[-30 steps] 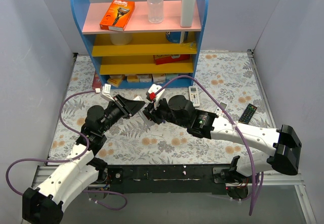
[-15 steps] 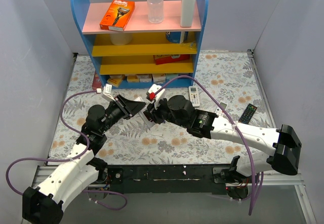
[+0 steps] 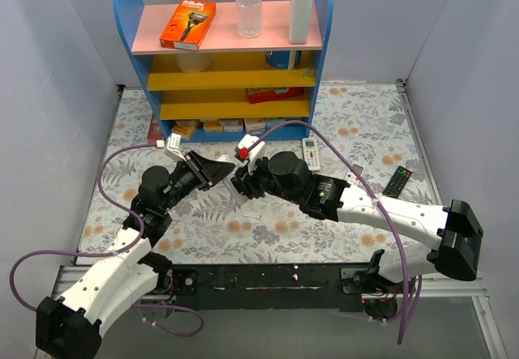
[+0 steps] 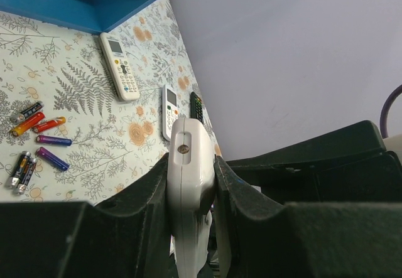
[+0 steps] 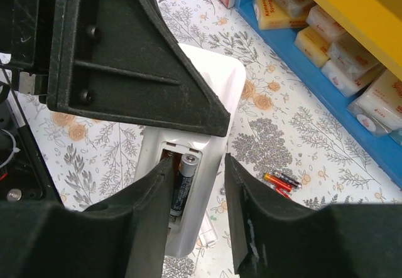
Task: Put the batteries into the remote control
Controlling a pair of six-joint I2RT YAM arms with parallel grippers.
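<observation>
My left gripper [image 4: 191,165] is shut on the long white remote control [image 4: 188,184] and holds it edge-on above the table. In the right wrist view the remote [image 5: 210,96] shows its open battery bay with one dark battery [image 5: 183,181] lying in it. My right gripper [image 5: 198,162] is open, its fingers straddling the bay, the left finger beside that battery. Several loose batteries [image 4: 38,143], red, blue and dark, lie on the floral mat; some also show in the right wrist view [image 5: 281,181]. In the top view the grippers meet at mid-table [image 3: 235,177].
A small white cover piece [image 5: 208,229] lies under the remote. Two shorter white remotes [image 4: 119,68] [image 4: 169,112] and a black remote [image 3: 396,181] lie to the right. A blue shelf unit [image 3: 223,51] with boxes stands at the back.
Both grippers have shifted only slightly at mid-table. The left gripper's hold on the remote is unchanged.
</observation>
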